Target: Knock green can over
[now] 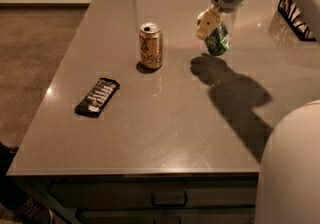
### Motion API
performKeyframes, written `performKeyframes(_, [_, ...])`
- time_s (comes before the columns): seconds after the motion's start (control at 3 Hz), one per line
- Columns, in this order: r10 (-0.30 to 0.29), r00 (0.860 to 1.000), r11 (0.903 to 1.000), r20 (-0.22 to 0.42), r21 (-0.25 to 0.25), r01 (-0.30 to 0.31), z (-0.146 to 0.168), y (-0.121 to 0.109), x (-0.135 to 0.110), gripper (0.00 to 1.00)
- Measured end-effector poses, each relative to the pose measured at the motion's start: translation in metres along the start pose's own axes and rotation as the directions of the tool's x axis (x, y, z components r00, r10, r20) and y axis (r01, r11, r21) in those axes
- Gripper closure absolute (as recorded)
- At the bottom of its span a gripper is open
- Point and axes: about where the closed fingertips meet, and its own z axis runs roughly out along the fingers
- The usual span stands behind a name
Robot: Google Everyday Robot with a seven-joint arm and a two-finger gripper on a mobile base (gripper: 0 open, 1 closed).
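The gripper is against the top of the green can (219,43), which is tilted, far right above the tabletop (175,118). Cannot tell if open or shut.

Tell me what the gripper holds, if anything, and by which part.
Cannot tell. The gripper is against the upper part of the green can, at the far side of the table.

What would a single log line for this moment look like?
gripper at green can, far right of table | green can tilted, not flat | orange can upright, apart | snack bar front left
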Motion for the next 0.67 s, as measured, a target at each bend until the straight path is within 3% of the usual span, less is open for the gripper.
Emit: performKeyframes(0.67, [-0.098, 0.989, 0.9951, -0.111, 0.004, 0.099, -0.011, 0.029, 0.033, 1.00])
